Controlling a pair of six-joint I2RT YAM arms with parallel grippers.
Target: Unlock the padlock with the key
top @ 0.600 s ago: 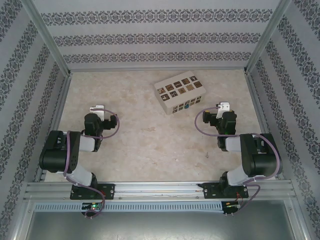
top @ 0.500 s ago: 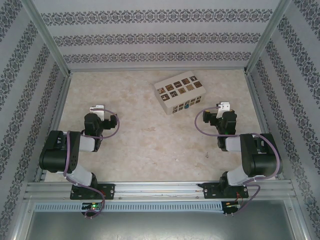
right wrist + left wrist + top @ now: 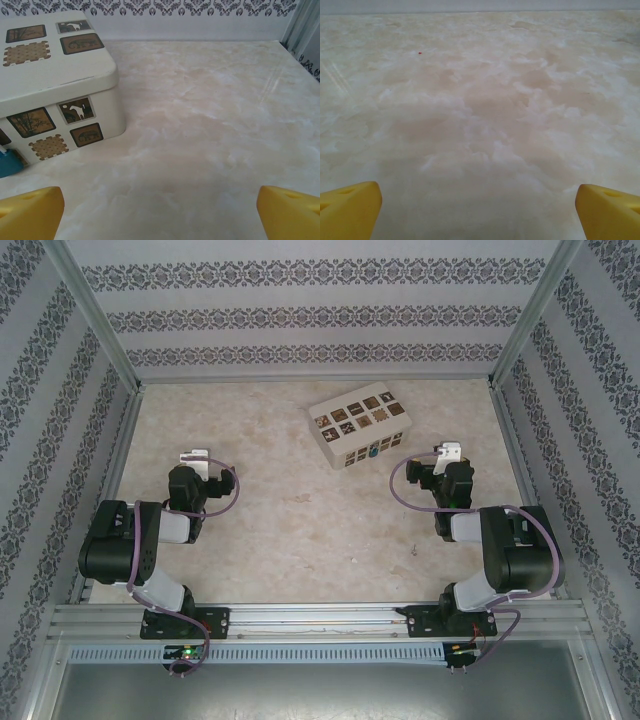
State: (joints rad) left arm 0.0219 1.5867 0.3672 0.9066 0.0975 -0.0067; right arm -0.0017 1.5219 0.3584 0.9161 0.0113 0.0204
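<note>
One blue padlock lies ahead and to the left of the right gripper, against the side of one cream picture box on the worktop. The left gripper is farther away. Both grippers stand wide open, holding nothing.

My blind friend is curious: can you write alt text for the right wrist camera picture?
A cream box with small dark pictures sits left on a pale marbled table, a sliver of blue padlock at its near side. Two yellow jaws stand wide apart in the bottom corners.
</note>
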